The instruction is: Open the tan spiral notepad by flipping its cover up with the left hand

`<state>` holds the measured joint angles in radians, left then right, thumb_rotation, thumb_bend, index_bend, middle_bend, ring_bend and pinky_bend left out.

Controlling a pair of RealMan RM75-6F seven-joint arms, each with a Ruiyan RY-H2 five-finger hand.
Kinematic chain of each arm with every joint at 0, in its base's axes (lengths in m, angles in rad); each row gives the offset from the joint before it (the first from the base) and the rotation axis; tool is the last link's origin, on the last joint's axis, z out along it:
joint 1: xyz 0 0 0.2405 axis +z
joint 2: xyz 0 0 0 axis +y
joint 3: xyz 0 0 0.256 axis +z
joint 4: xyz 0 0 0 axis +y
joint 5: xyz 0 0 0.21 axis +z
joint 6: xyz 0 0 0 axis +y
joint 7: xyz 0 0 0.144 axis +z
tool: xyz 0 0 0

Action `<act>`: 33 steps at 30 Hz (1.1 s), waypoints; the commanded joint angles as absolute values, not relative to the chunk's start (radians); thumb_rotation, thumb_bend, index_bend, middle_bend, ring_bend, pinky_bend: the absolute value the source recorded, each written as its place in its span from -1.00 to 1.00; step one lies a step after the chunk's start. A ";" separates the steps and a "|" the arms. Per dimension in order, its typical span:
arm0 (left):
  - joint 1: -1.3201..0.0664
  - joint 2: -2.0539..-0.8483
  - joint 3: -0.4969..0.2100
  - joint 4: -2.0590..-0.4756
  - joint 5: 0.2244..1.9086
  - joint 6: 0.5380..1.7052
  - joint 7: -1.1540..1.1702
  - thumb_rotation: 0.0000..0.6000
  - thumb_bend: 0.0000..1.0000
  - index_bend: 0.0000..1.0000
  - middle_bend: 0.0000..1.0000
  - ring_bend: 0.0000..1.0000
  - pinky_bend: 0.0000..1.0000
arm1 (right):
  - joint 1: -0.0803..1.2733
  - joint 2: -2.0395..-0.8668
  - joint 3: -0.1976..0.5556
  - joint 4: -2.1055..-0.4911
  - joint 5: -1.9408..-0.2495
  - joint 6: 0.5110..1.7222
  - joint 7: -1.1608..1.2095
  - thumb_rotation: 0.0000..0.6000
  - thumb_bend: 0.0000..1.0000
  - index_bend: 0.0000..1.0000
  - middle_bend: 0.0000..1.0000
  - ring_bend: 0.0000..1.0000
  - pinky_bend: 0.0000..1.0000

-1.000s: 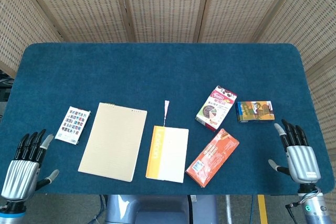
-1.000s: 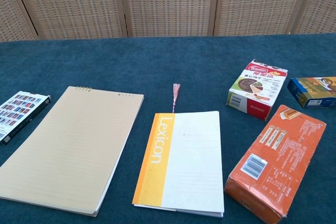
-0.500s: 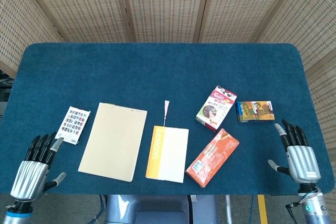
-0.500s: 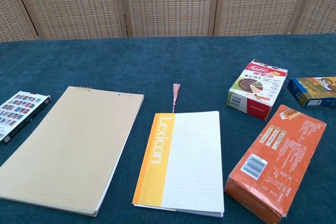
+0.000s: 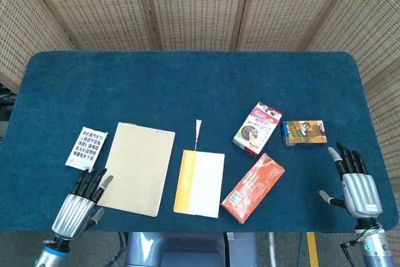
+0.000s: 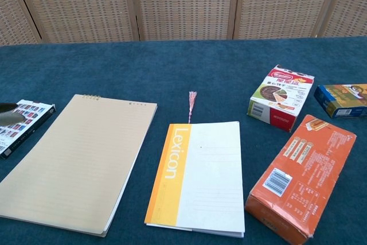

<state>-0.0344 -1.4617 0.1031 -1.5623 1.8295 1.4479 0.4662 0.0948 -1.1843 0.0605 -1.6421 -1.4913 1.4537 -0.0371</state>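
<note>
Nearest me, at the table's front edge: my left hand [image 5: 78, 204] sits empty with fingers extended and apart, fingertips just beside the near left corner of the tan spiral notepad [image 5: 136, 167]. I cannot tell from the head view whether they touch the cover; the chest view shows only a fingertip at its left border. My right hand [image 5: 356, 184] is at the far right front edge, also empty, fingers straight and spread, well apart from everything.

Notepad status: lies flat, cover closed, spiral binding at its far edge. Nothing lifted. Judgement: task not begun in any effective sense; the approach is roughly made, and the catching of the near edge and the flip up toward the spiral are both left to do.

Beside the notepad, to its right: a white and orange Lexicon notebook [image 5: 199, 183] with a pink tassel [image 5: 198, 130] past its far end, then an orange box [image 5: 253, 187]. To the notepad's left, a small flat box printed with colourful pictures [image 5: 87, 148]. Further back on the blue table [image 5: 187, 85]: a red and white snack box [image 5: 257, 128] and a blue box [image 5: 304, 132].
</note>
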 commanded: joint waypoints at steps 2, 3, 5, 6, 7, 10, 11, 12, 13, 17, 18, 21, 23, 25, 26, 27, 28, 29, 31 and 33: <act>-0.042 -1.498 0.120 -1.528 1.834 1.418 0.490 1.00 -0.27 -1.00 -1.00 -1.00 -1.00 | 0.095 -1.184 0.061 -1.643 -1.490 1.453 -0.034 1.00 -1.00 -1.00 -1.00 -1.00 -1.00; -0.044 -1.504 0.123 -1.522 1.833 1.410 0.494 1.00 -0.27 -1.00 -1.00 -1.00 -1.00 | 0.094 -1.184 0.061 -1.643 -1.490 1.454 -0.033 1.00 -1.00 -1.00 -1.00 -1.00 -1.00; -0.047 -1.513 0.124 -1.511 1.830 1.399 0.501 1.00 -0.27 -1.00 -1.00 -1.00 -1.00 | 0.094 -1.183 0.061 -1.644 -1.490 1.455 -0.032 1.00 -1.00 -1.00 -1.00 -1.00 -1.00; -0.049 -1.519 0.124 -1.505 1.828 1.394 0.506 1.00 -0.27 -1.00 -1.00 -1.00 -1.00 | 0.094 -1.183 0.061 -1.644 -1.490 1.455 -0.031 1.00 -1.00 -1.00 -1.00 -1.00 -1.00; -0.051 -1.524 0.124 -1.499 1.825 1.390 0.510 1.00 -0.27 -1.00 -1.00 -1.00 -1.00 | 0.094 -1.184 0.061 -1.644 -1.490 1.454 -0.030 1.00 -1.00 -1.00 -1.00 -1.00 -1.00; -0.054 -1.534 0.124 -1.487 1.814 1.382 0.513 1.00 -0.27 -1.00 -1.00 -1.00 -1.00 | 0.095 -1.183 0.062 -1.644 -1.488 1.452 -0.029 1.00 -1.00 -1.00 -1.00 -1.00 -1.00; -0.055 -1.537 0.124 -1.483 1.811 1.380 0.512 1.00 -0.27 -1.00 -1.00 -1.00 -1.00 | 0.095 -1.183 0.062 -1.644 -1.488 1.452 -0.029 1.00 -1.00 -1.00 -1.00 -1.00 -1.00; -0.056 -1.540 0.124 -1.479 1.808 1.377 0.512 1.00 -0.27 -1.00 -1.00 -1.00 -1.00 | 0.094 -1.184 0.062 -1.644 -1.488 1.452 -0.028 1.00 -1.00 -1.00 -1.00 -1.00 -1.00; -0.057 -1.542 0.124 -1.476 1.806 1.375 0.512 1.00 -0.27 -1.00 -1.00 -1.00 -1.00 | 0.095 -1.184 0.062 -1.644 -1.488 1.452 -0.028 1.00 -1.00 -1.00 -1.00 -1.00 -1.00; -0.062 -1.557 0.126 -1.455 1.794 1.362 0.517 1.00 -0.27 -1.00 -1.00 -1.00 -1.00 | 0.095 -1.183 0.063 -1.645 -1.486 1.452 -0.028 1.00 -1.00 -1.00 -1.00 -1.00 -1.00; -0.062 -1.559 0.126 -1.452 1.791 1.360 0.517 1.00 -0.27 -1.00 -1.00 -1.00 -1.00 | 0.095 -1.183 0.063 -1.645 -1.486 1.452 -0.028 1.00 -1.00 -1.00 -1.00 -1.00 -1.00; -0.068 -1.572 0.123 -1.443 1.780 1.348 0.517 1.00 -0.27 -1.00 -1.00 -1.00 -1.00 | 0.094 -1.183 0.063 -1.647 -1.483 1.450 -0.024 1.00 -1.00 -1.00 -1.00 -1.00 -1.00; -0.072 -1.583 0.123 -1.432 1.774 1.338 0.524 1.00 -0.27 -1.00 -1.00 -1.00 -1.00 | 0.094 -1.181 0.063 -1.648 -1.482 1.449 -0.023 1.00 -1.00 -1.00 -1.00 -1.00 -1.00; -0.074 -1.593 0.123 -1.421 1.770 1.334 0.529 1.00 -0.27 -1.00 -1.00 -1.00 -1.00 | 0.095 -1.182 0.064 -1.649 -1.481 1.448 -0.024 1.00 -1.00 -1.00 -1.00 -1.00 -1.00; -0.075 -1.597 0.123 -1.417 1.767 1.331 0.531 1.00 -0.27 -1.00 -1.00 -1.00 -1.00 | 0.095 -1.182 0.064 -1.650 -1.480 1.446 -0.024 1.00 -1.00 -1.00 -1.00 -1.00 -1.00; -0.076 -1.602 0.124 -1.412 1.765 1.329 0.532 1.00 -0.26 -1.00 -1.00 -1.00 -1.00 | 0.095 -1.182 0.064 -1.650 -1.478 1.446 -0.023 1.00 -1.00 -1.00 -1.00 -1.00 -1.00; -0.077 -1.606 0.123 -1.408 1.762 1.328 0.532 1.00 -0.27 -1.00 -1.00 -1.00 -1.00 | 0.095 -1.182 0.064 -1.650 -1.477 1.445 -0.023 1.00 -1.00 -1.00 -1.00 -1.00 -1.00; -0.078 -1.611 0.123 -1.404 1.759 1.326 0.531 1.00 -0.27 -1.00 -1.00 -1.00 -1.00 | 0.095 -1.182 0.064 -1.650 -1.477 1.445 -0.022 1.00 -1.00 -1.00 -1.00 -1.00 -1.00; -0.083 -1.619 0.121 -1.396 1.753 1.318 0.536 1.00 -0.26 -1.00 -1.00 -1.00 -1.00 | 0.095 -1.181 0.064 -1.652 -1.476 1.445 -0.020 1.00 -1.00 -1.00 -1.00 -1.00 -1.00; -0.090 -1.626 0.117 -1.391 1.750 1.313 0.546 1.00 -0.26 -1.00 -1.00 -1.00 -1.00 | 0.095 -1.181 0.064 -1.653 -1.476 1.444 -0.019 1.00 -0.99 -1.00 -1.00 -1.00 -1.00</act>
<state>-0.0866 -1.6222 0.1190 -1.3941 1.7526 1.3163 0.5414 0.0947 -1.1808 0.0641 -1.6529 -1.4756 1.4441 -0.0193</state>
